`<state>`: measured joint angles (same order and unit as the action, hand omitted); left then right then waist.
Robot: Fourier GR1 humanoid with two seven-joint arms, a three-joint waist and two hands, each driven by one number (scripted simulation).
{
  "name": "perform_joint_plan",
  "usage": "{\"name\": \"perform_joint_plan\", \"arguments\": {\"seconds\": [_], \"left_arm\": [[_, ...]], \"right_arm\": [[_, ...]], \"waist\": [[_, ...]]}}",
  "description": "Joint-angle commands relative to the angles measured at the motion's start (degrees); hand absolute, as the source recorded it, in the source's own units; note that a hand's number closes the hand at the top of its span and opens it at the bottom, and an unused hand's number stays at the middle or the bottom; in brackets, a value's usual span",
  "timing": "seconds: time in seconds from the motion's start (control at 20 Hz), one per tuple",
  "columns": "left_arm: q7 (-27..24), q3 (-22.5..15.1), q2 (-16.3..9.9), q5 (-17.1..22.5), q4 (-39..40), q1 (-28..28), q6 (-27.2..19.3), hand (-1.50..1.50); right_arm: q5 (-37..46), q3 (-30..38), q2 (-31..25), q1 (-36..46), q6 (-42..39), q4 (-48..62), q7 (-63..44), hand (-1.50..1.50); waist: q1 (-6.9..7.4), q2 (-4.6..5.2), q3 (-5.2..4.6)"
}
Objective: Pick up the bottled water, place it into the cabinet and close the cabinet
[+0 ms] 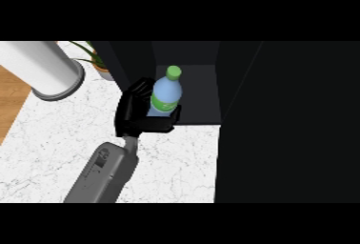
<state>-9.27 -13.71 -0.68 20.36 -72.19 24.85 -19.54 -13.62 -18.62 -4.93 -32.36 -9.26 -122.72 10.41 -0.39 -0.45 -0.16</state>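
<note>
The water bottle [166, 93] is pale blue with a green cap and a green label. It stands upright at the front of the open dark cabinet [200, 95], over the left part of the shelf. My left hand [137, 114] is shut on the bottle's lower half from the left, with its thumb across the front, so the bottle's base is hidden. The cabinet's black door [281, 124] stands open and fills the right side of the view. My right hand does not show.
A white cylinder on a grey round base [42, 66] stands at the back left, with a potted plant [97, 59] beside it. The white marble counter [175, 162] spreads in front of the cabinet; its left edge borders wood [10, 100].
</note>
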Motion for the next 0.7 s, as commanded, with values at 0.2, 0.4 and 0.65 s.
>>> {"name": "perform_joint_plan", "arguments": {"seconds": [0.2, 0.4, 0.65], "left_arm": [[2.15, -0.32, 0.62, -3.93, 11.55, 16.72, -7.17, 1.5], [4.59, -0.75, -0.29, -6.46, 12.77, 19.49, -12.14, 1.5], [3.43, -0.99, -1.07, -8.08, 15.69, 18.72, -14.64, 1.5]], "right_arm": [[1.35, -0.91, 1.03, 3.12, 0.13, 3.53, 1.04, -1.5], [-0.55, -0.92, 0.27, 1.94, -0.35, 1.73, -0.65, -1.5], [-1.24, 0.11, -0.01, 3.17, -0.62, 1.82, -0.6, -1.5]], "waist": [[-1.91, 0.94, 0.19], [-3.44, 1.23, 0.22], [-3.25, 1.36, 0.17]]}}
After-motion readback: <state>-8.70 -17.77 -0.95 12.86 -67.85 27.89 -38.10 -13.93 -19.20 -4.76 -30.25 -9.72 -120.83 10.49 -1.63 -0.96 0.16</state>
